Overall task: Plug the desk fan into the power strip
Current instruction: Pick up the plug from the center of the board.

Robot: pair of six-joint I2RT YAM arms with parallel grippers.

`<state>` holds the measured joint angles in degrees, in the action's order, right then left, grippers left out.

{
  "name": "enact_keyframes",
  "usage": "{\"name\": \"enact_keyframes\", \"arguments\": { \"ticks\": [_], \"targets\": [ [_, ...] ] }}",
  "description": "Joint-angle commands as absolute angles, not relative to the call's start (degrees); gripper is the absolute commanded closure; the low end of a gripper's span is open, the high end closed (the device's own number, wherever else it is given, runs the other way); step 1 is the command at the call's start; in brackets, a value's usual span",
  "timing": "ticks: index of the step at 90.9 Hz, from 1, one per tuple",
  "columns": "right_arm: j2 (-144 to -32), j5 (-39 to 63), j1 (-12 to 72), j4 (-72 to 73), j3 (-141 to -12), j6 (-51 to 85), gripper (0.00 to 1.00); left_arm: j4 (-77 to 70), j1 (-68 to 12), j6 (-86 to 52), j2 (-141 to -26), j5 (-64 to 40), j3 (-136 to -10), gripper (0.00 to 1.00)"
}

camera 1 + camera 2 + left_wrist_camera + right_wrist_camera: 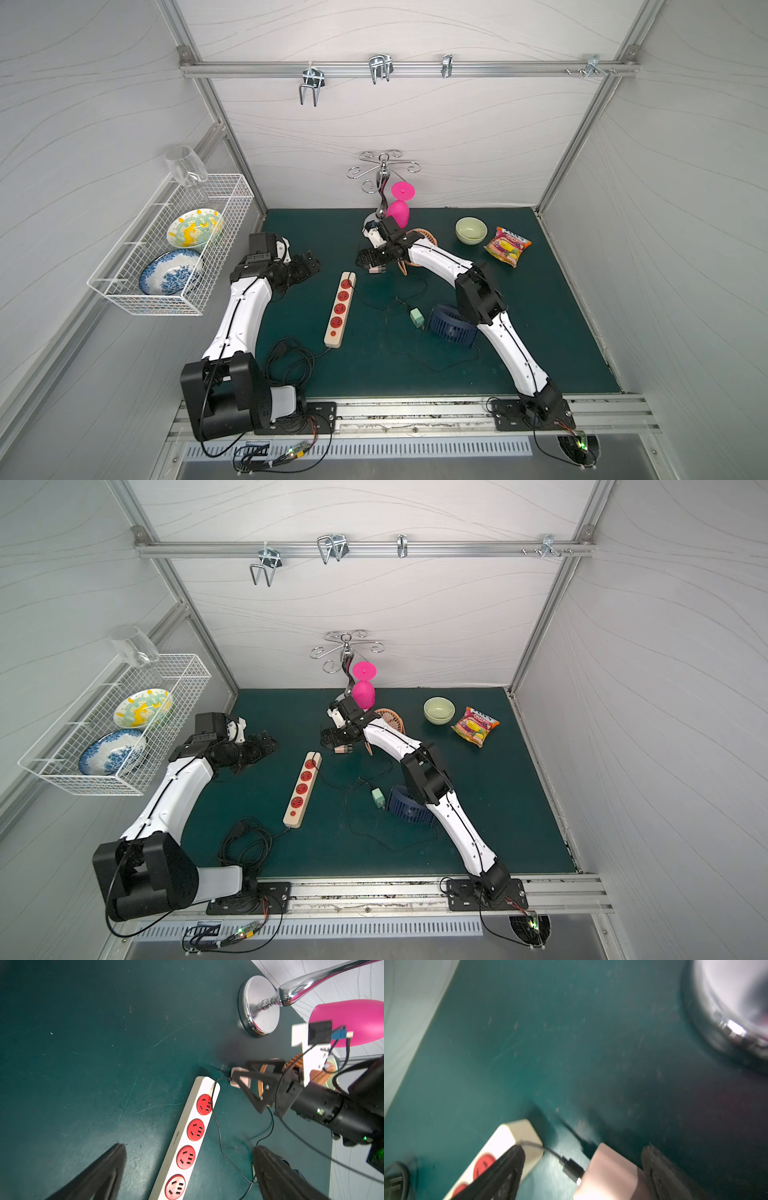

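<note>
The dark green tabletop (573, 324) fills the lower middle of both top views. The left arm (243, 307) rises from the lower left, and the right arm (440, 259) arches in from the lower right towards the centre. A white wire basket (145, 305) hangs on the wall at the left edge.

The power strip (340, 309) (302, 789) lies flat on the tabletop just left of centre. It runs nearly top to bottom in the frame, with its four red sockets facing up and bare. The navy desk fan (451, 326) (405, 806) sits right of centre, partly under the right arm and well apart from the strip.

The left hand (309, 264) (189, 1146) hangs left of the strip's upper end, its fingers spread wide with nothing held. The right hand (372, 266) (584, 1147) is just beyond that upper end. Its fingers stand apart around a small pink adapter (377, 270) (608, 1172). One finger (660, 1172) is right beside the block, while a gap shows on the other side. A thin black cable (216, 1122) leaves the adapter and drapes over the strip's upper end
</note>
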<state>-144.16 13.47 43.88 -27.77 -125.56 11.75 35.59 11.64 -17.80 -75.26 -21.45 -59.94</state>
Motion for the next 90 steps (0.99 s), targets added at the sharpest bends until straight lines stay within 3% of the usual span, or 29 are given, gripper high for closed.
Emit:
{"name": "enact_keyframes", "arguments": {
  "ticks": [1, 21, 52, 90],
  "targets": [
    [-135.6, 16.0, 45.5, -27.9, -118.2, 5.6, 0.08, 33.9, 12.0, -17.4, -74.7, -22.3, -60.2, 0.0],
    [-128.5, 14.2, 46.3, -20.9, -102.2, 3.4, 0.08, 33.8, 12.0, -17.2, -74.2, -22.9, -60.0, 0.01],
    [-129.1, 4.1, 47.4, -21.2, -100.4, 3.2, 0.09, 34.6, 12.0, -16.6, -74.1, -22.3, -60.6, 0.01],
    [-130.9, 3.8, 48.1, -19.1, -99.4, 3.2, 0.28, 34.4, 12.0, -15.9, -74.7, -22.3, -60.7, 0.01]
  ]
}}
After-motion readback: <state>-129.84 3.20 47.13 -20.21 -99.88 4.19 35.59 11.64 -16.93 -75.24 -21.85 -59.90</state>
